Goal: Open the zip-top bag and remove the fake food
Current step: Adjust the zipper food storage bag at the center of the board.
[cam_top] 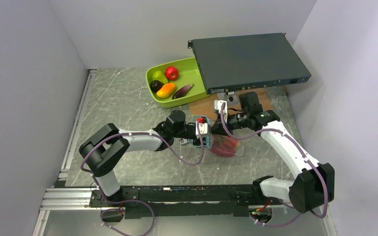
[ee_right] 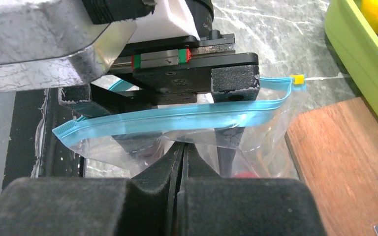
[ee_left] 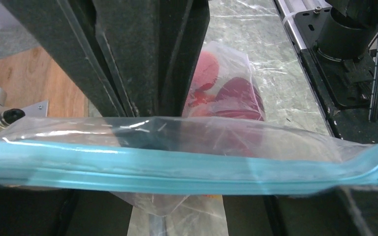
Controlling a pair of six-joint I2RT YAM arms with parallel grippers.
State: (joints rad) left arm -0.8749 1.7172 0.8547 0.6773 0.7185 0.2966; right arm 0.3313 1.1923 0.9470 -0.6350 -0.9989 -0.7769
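The zip-top bag (cam_top: 225,147) hangs between both arms at mid-table, its blue zip strip (ee_left: 177,167) running across the left wrist view. Red fake food (ee_left: 226,93) lies in its lower part. My right gripper (ee_right: 182,150) is shut, pinching the clear wall just under the strip (ee_right: 177,118). My left gripper (ee_left: 197,199) is open on the opposite side, with the strip lying across its spread fingers (ee_right: 234,81); one finger shows through the plastic. An apple (cam_top: 172,73), pear (cam_top: 159,76), plum (cam_top: 156,85), mango (cam_top: 166,90) and eggplant (cam_top: 182,91) lie in the tray.
The lime-green tray (cam_top: 189,69) sits at the back centre. A dark flat equipment box (cam_top: 248,61) stands raised at the back right, over a wooden board (ee_right: 344,162). Grey walls close in on both sides. A black rail (cam_top: 177,194) runs along the near edge.
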